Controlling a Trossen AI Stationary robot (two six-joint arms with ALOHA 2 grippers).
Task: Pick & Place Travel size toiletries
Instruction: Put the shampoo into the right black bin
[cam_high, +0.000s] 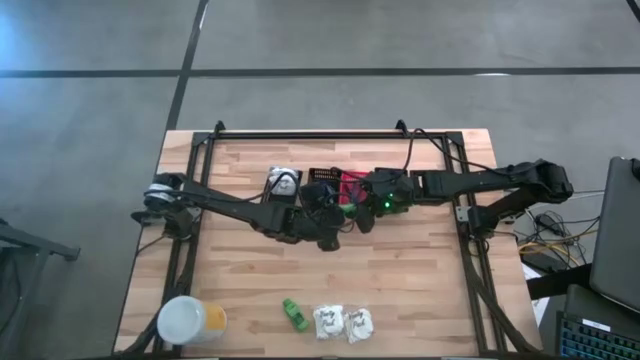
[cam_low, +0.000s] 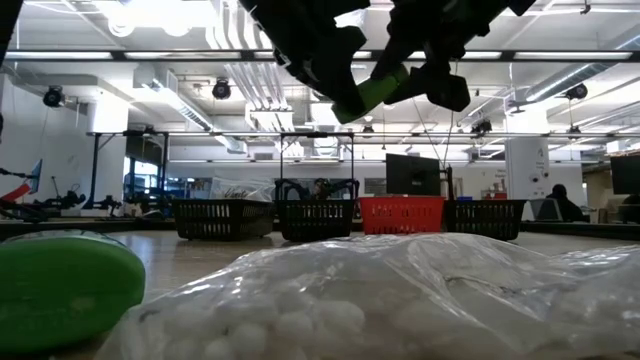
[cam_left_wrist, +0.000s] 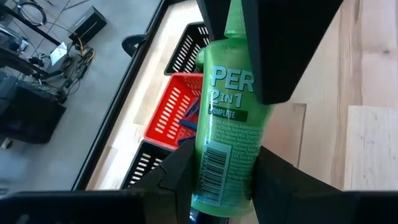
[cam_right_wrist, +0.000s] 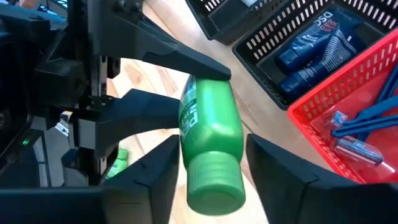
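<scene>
A row of baskets (cam_high: 325, 184) sits at the middle of the counter (cam_high: 420, 280), toward its far edge, with razors (cam_right_wrist: 357, 134) in one and tubes (cam_right_wrist: 311, 43) in the basket next to it. Just in front of the row, both arms meet above the counter around one bottle (cam_left_wrist: 227, 118). Along the near edge lie a large container (cam_high: 190, 321) at the left, then a second bottle (cam_high: 294, 313) and two packets (cam_high: 343, 322) side by side to its right.

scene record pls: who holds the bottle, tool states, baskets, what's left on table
held item: green bottle, in mid-air handover above the baskets
left tool: shut on bottle base
right tool: open, fingers either side of the cap end
red basket: blue razors inside
black basket: dark tubes inside
near edge: second green bottle, two white packets, yellow container
</scene>
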